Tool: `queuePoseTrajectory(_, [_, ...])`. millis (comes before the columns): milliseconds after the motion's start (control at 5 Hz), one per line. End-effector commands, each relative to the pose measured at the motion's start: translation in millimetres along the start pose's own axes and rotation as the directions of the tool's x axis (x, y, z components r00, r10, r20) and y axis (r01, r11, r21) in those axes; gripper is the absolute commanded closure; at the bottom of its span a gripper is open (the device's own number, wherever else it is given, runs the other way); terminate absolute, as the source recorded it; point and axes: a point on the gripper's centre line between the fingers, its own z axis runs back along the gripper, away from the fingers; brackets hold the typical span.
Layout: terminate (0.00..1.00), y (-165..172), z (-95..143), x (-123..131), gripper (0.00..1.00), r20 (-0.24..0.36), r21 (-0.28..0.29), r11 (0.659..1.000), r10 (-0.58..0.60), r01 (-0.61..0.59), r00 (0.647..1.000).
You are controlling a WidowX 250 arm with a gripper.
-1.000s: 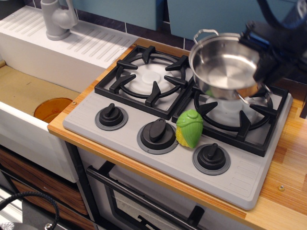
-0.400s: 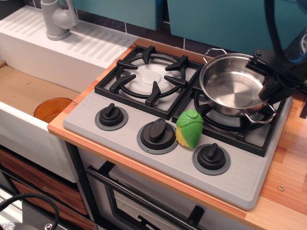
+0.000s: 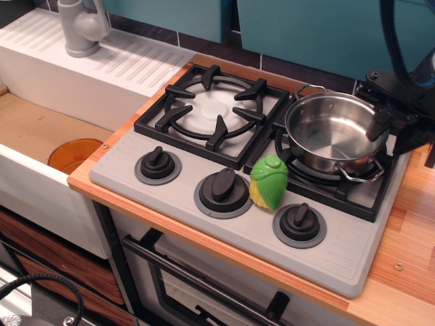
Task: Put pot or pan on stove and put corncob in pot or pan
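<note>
The shiny steel saucepan (image 3: 329, 136) sits level on the right burner grate of the grey stove (image 3: 340, 251). Its two wire loop handles point to the back and to the front right. My black gripper (image 3: 389, 132) is at the pan's right rim, one finger inside the pan and the other outside, open around the rim. The pan is empty. The corncob (image 3: 268, 180), green husk with a yellow side, stands on the stove's grey front panel between the middle and right knobs, just in front of and to the left of the pan.
The left burner grate (image 3: 212, 112) carries nothing. Three black knobs line the stove front. A sink basin (image 3: 34, 129) with an orange disc (image 3: 75, 155) lies to the left, with a grey faucet (image 3: 81, 27) behind it. A wooden counter (image 3: 408, 231) borders the stove on the right.
The saucepan has come down from a tilted hold above the right burner and moved right, settling level on the grate. The gripper went down and right with it. The corncob has not moved.
</note>
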Motion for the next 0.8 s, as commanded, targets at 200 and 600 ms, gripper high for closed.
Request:
queuePoseTrajectory(200, [0.00,61,72,21,0.00,-0.040,-0.129,0.989,-0.085,0.079,0.996])
queuePoseTrajectory(600, [0.00,61,72,21,0.00,-0.040,-0.129,0.989,-0.085,0.079,0.996])
